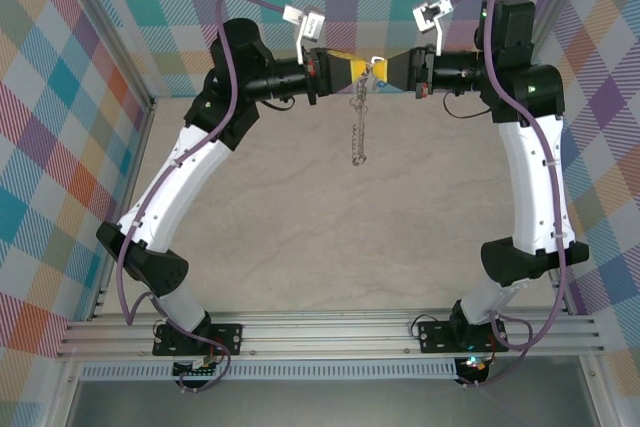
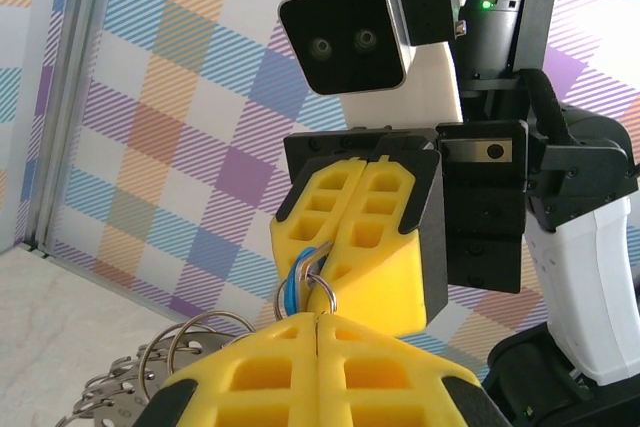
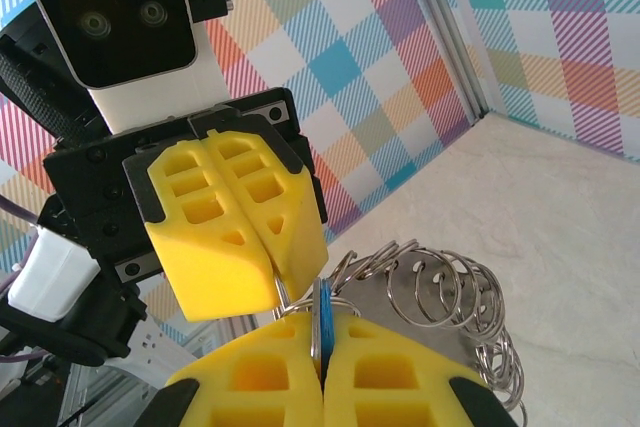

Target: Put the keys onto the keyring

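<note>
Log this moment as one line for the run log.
left gripper: shut on keyring | right gripper: shut on blue key | position: tip to tip above table | keyring: hanging below | threading: cannot tell

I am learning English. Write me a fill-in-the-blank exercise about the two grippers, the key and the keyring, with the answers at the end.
1. The left gripper and the right gripper are both ___, tip to tip.
2. Their fingers are ___ in colour.
3. The blue key is pinched by the ___ gripper.
4. The keyring dangles ___ the meeting fingertips.

Answers: shut; yellow; right; below
</note>
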